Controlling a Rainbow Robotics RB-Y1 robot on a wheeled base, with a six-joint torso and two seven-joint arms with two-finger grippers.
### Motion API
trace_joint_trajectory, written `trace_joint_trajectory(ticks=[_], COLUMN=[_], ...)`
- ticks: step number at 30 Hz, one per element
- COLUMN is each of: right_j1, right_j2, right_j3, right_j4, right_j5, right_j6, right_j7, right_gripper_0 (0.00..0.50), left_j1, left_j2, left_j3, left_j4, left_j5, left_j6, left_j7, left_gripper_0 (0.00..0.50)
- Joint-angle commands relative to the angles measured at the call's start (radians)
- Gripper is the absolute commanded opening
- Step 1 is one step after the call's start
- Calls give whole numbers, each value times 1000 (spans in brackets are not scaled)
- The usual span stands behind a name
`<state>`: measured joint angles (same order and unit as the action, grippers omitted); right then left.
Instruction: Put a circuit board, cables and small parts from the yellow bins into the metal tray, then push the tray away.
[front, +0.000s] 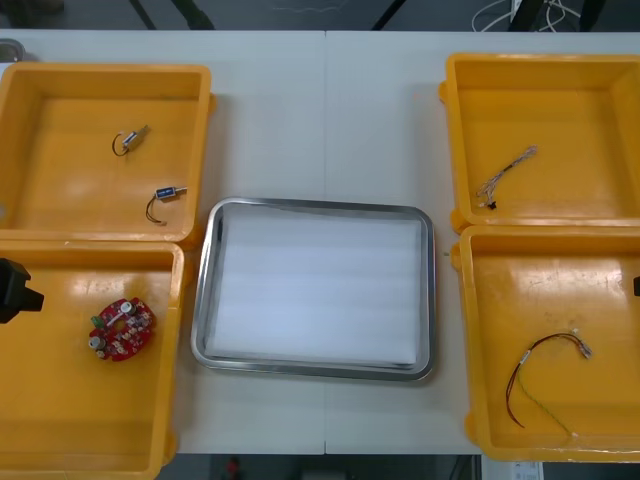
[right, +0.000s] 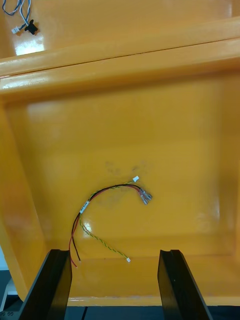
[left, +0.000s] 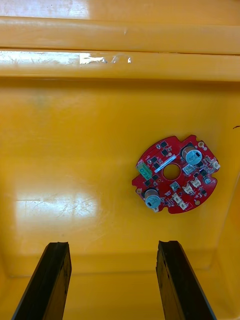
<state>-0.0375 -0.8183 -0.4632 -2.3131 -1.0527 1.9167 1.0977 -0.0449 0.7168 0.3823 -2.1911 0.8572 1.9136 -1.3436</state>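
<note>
1. The metal tray (front: 204, 300) sits between the yellow bins (front: 100, 75) and is white inside.
2. The left gripper (left: 114, 282) has its fingers apart and hangs near the round red circuit board (left: 175, 175).
3. The right gripper (right: 115, 285) has its fingers apart and hangs near the red and yellow cable (right: 107, 192).

White cords (front: 496, 16) lie beyond the light table (front: 300, 120) (seamed midway).

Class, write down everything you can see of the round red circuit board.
The round red circuit board is a flat disc with a notched edge and a hole at its centre. Small silver cylinders, white connectors, black chips and one green piece stud its face. It lies flat, face up, on the floor of the robot's left near yellow bin, touching nothing else. The left tool hangs open over the bin, apart from the board.
</note>
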Motion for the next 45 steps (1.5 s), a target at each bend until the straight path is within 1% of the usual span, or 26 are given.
trace_joint_trajectory(ticks=[1, 45], right_j1=[18, 18], right_j2=[-36, -36], right_j3=[11, 11], right_j4=[-29, -29], right_j5=[-3, -3], right_j6=[3, 3], right_j7=[-9, -9], right_gripper_0=[500, 500], left_j1=[20, 20], left_j2=[41, 41], left_j3=[-10, -10], left_j4=[-29, -29], left_j5=[-3, -3], left_j6=[-1, -1], left_j7=[6, 6], left_gripper_0=[500, 500])
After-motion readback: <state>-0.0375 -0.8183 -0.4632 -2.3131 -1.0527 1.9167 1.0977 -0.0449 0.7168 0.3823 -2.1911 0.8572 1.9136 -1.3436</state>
